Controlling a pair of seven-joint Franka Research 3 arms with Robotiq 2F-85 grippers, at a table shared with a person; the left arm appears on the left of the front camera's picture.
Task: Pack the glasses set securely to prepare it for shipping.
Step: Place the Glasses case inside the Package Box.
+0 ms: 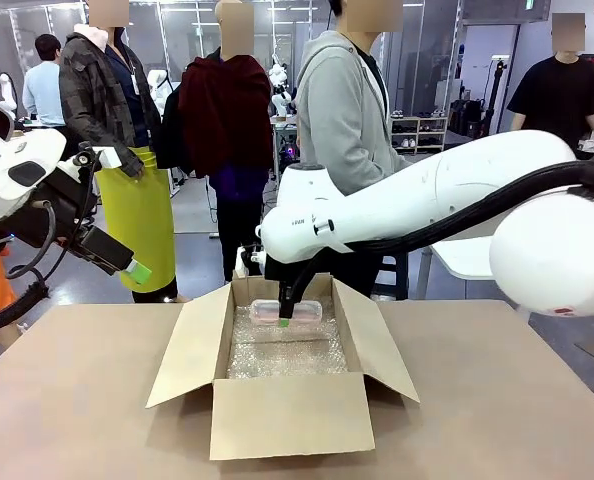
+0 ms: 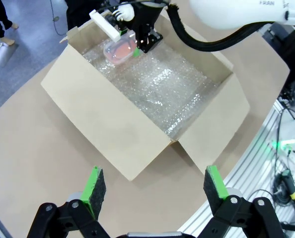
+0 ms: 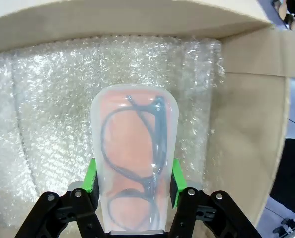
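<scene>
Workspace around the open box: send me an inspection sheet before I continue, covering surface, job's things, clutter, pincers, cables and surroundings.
Surface: brown table, bare around the cardboard box, whose flaps are open.
Job's things: translucent pink case with dark-rimmed glasses inside, at the box's far end over the bubble wrap lining; whether it touches the lining is unclear.
Clutter: nothing seen.
Grippers: right pincer shut on the pink case, green pads on its two long sides; left pincer open, above the table beside the box, holding nothing.
Cables: black hose along the right arm; black cable looping under the left arm.
Surroundings: people standing beyond the table's far side.
</scene>
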